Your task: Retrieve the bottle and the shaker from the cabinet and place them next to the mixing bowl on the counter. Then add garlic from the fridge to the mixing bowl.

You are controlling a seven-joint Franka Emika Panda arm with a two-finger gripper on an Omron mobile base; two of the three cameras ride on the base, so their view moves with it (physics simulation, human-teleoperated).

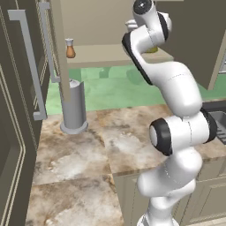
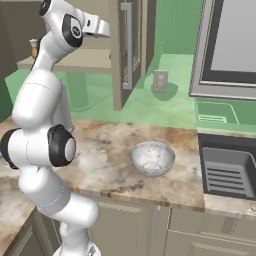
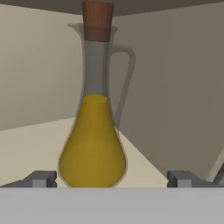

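The bottle (image 3: 92, 148), clear glass with golden-yellow liquid and a brown cork, stands upright on the tan cabinet shelf (image 3: 30, 140), close ahead in the hand view. My gripper (image 3: 113, 180) is open, its fingertips (image 3: 41, 178) low on either side of the bottle's base without touching it. The arm reaches up into the wall cabinet (image 1: 101, 55) and covers most of the bottle (image 1: 152, 49) there. The small orange-brown shaker (image 1: 69, 48) stands at the shelf's left end. The pale speckled mixing bowl (image 2: 152, 158) sits on the marble counter (image 2: 105, 160).
A tall grey cylinder (image 1: 73, 106) stands on the counter under the shelf. The dark fridge with bar handles (image 1: 28, 66) fills the left side. An open cabinet door (image 2: 131, 50) hangs right of my hand. A dark sink (image 2: 225, 172) and the microwave (image 2: 232, 45) lie right.
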